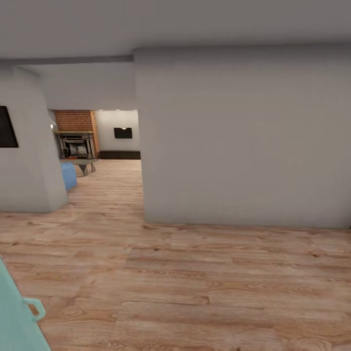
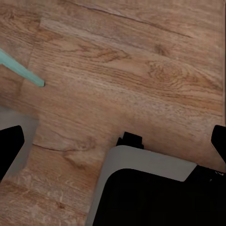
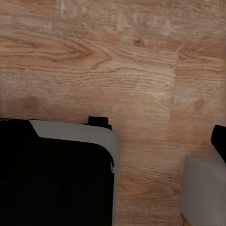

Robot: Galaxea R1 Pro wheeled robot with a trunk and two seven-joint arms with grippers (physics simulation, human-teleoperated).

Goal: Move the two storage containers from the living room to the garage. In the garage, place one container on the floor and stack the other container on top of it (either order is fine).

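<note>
Robot in transit on the light wood-plank floor (image 1: pixel 195 292). No storage container is in sight, so its direction and long axis cannot be judged. The living room with red brick fireplace (image 1: pixel 75 122) lies far left, through the opening beside the plain grey wall (image 1: pixel 243 136). Gripper states: both open and empty.

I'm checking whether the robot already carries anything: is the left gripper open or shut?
Open and empty: in the left wrist view the two dark fingertips stand far apart at the picture's edges, with bare wood-plank floor between them.
</note>
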